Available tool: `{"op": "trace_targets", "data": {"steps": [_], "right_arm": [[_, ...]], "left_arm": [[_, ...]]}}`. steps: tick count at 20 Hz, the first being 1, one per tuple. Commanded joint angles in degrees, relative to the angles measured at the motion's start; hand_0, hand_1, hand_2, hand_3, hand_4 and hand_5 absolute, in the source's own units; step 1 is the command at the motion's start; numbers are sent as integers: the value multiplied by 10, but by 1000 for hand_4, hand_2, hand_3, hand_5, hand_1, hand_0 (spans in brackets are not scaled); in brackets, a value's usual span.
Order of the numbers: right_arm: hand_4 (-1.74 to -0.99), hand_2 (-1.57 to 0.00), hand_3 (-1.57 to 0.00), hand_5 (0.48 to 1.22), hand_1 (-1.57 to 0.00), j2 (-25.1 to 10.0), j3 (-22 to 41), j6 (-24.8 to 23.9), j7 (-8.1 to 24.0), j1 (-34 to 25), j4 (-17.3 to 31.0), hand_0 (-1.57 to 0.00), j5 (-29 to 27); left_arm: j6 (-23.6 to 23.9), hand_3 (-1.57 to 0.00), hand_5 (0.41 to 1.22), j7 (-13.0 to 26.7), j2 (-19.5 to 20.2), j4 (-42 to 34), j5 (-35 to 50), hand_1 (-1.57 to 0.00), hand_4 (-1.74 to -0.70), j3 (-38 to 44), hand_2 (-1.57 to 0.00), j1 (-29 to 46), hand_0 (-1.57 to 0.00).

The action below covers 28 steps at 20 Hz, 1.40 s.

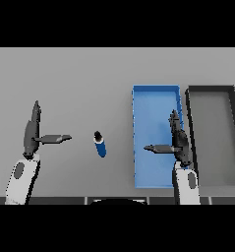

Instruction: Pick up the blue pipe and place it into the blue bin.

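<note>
The blue pipe [100, 144] is seen lying on the grey table [79, 83], between the left hand [32, 133] and the blue bin [156, 96]. Both hands are held open, nothing grasped; the right hand [177, 140] is positioned over the bin. A black bin [212, 89] is set beside it.

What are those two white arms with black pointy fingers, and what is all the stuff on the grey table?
Those are a robot's arms, and the picture is what it sees from its head, looking down. Its left hand and right hand are both open and hold nothing. On the grey table lies a small blue pipe with a dark tip, between the hands. The right hand hovers over a long blue bin. Beside that sits a dark-rimmed grey bin. The pipe belongs in the blue one.
</note>
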Motion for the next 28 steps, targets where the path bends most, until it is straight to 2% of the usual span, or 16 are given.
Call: {"op": "trace_targets", "data": {"steps": [1,6,7,8,9,12,16,17,20,23,28], "right_arm": [[-1254,1,1,598,1,0,-1,-1,1,-1,1,1,0],[-1254,1,1,598,1,-6,-8,4,0,-11,15,1,-4],[-1254,1,1,598,1,-40,11,21,-28,14,-3,1,28],[-1255,1,1,597,1,-59,27,32,-45,36,-22,1,48],[-1251,1,1,597,1,-71,34,34,-43,43,-28,1,66],[-1241,1,1,594,1,-78,52,29,-26,51,-48,1,94],[-1227,1,1,594,1,-81,56,37,-18,54,-61,1,91],[-1226,1,1,596,1,-85,52,38,-16,47,-54,1,90],[-1234,1,1,609,1,-82,58,41,-35,52,-54,1,92],[-1266,1,1,633,1,-85,54,49,-35,43,-56,1,80],[-1296,1,1,651,1,-83,54,49,-29,42,-56,1,81]], "left_arm": [[0,1,605,-2,0,1,0,1,-1186,0,1,-1,1],[-2,1,605,-4,-2,10,0,1,-1186,2,1,-8,1],[-78,1,605,-30,33,13,13,1,-1186,-10,1,4,1],[-124,1,606,-46,56,23,20,1,-1188,-13,1,7,1],[-152,1,604,-56,72,24,25,1,-1190,-14,1,9,1],[-188,1,603,-72,90,30,29,1,-1183,-17,1,13,1],[-235,1,598,-95,109,3,17,1,-1164,-45,1,30,1],[-253,1,592,-87,115,-4,20,1,-1168,-55,1,31,1],[-287,1,557,-72,124,-45,16,1,-1184,-88,1,50,1],[-298,1,523,-48,120,-74,13,1,-1196,-113,1,48,1],[-295,1,488,-17,66,-72,-29,1,-1206,-170,1,28,1]]}}
